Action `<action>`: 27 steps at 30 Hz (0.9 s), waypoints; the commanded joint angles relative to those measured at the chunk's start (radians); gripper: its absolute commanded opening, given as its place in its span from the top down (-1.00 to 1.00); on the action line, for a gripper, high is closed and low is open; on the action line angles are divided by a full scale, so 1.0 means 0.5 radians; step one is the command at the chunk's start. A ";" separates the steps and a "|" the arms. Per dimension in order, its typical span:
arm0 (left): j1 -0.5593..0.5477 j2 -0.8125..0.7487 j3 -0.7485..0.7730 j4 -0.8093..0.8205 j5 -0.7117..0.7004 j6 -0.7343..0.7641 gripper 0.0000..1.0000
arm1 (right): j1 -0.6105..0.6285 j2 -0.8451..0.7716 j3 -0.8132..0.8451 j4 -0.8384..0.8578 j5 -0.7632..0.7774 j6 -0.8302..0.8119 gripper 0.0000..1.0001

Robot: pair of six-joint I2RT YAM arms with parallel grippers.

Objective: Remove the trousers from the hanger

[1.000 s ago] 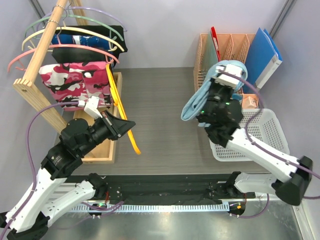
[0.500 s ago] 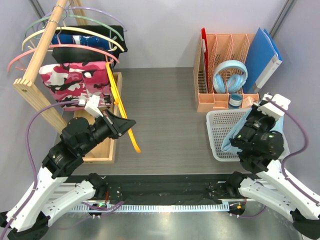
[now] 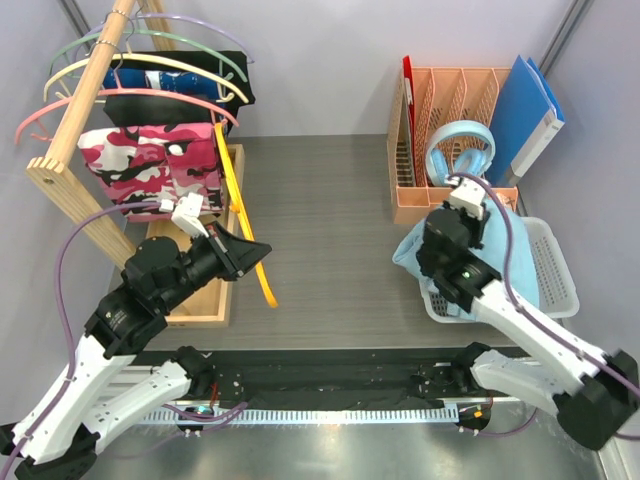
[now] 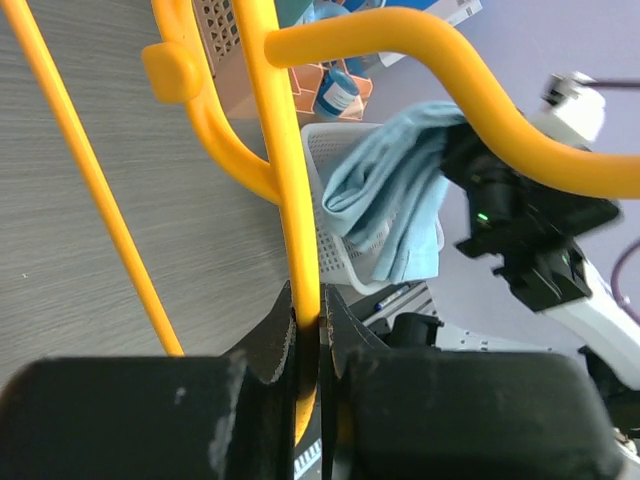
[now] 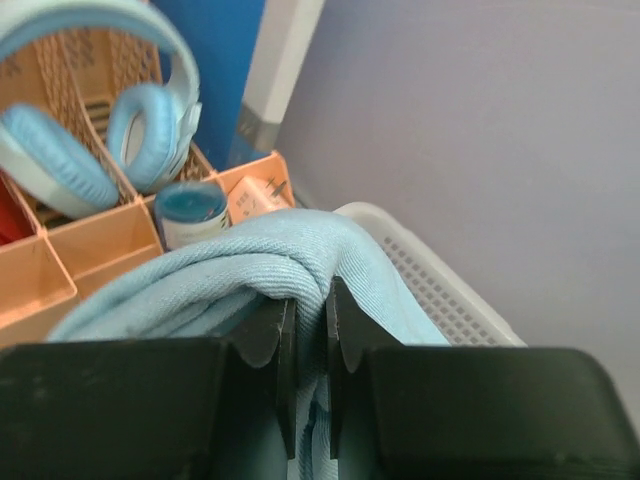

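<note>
Trousers [image 5: 205, 268] tight in right claw [image 5: 311, 300]

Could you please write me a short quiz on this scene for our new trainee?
1. True or false: the trousers hang on the hanger.
2. What does the left gripper clamp? A the hanger, B the trousers, C nothing.
3. Fill in: the right gripper holds the trousers over the white ____.
Key: 1 false; 2 A; 3 basket.
</note>
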 commanded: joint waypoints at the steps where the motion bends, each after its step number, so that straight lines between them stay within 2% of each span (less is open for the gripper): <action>1: 0.005 -0.046 -0.001 0.008 0.004 0.071 0.99 | -0.148 0.204 0.126 -0.224 -0.217 0.642 0.98; 3: 0.005 -0.055 -0.004 -0.017 -0.011 0.092 0.99 | -0.191 0.268 0.129 -0.224 -0.327 0.777 0.98; 9: 0.005 -0.052 0.008 -0.032 -0.008 0.111 1.00 | -0.298 0.492 0.160 -0.193 -0.465 0.888 0.96; 12: 0.005 -0.046 -0.001 -0.032 -0.008 0.108 0.99 | -0.308 0.575 0.203 -0.287 -0.456 0.918 0.85; 15: 0.005 -0.046 -0.004 -0.042 -0.002 0.102 0.99 | -0.311 0.621 0.341 -0.671 -0.343 1.133 0.64; 18: 0.005 -0.049 0.005 -0.063 0.004 0.092 0.99 | -0.308 0.603 0.488 -1.063 -0.327 1.308 0.15; 19: 0.005 -0.049 0.005 -0.066 0.001 0.083 0.99 | -0.308 0.573 0.589 -1.174 -0.346 1.402 -0.11; 20: 0.005 -0.049 0.011 -0.072 -0.008 0.083 0.99 | -0.308 0.554 0.641 -1.384 -0.391 1.431 -0.28; 22: 0.005 -0.049 0.005 -0.069 -0.008 0.071 1.00 | -0.308 0.514 0.794 -1.582 -0.453 1.477 -0.62; 26: 0.005 -0.025 -0.013 -0.026 -0.011 0.019 1.00 | -0.308 0.422 0.976 -2.002 -0.689 1.477 -0.73; 27: 0.005 -0.016 -0.016 -0.014 -0.008 0.007 0.99 | -0.308 0.407 0.991 -2.037 -0.838 1.456 -0.76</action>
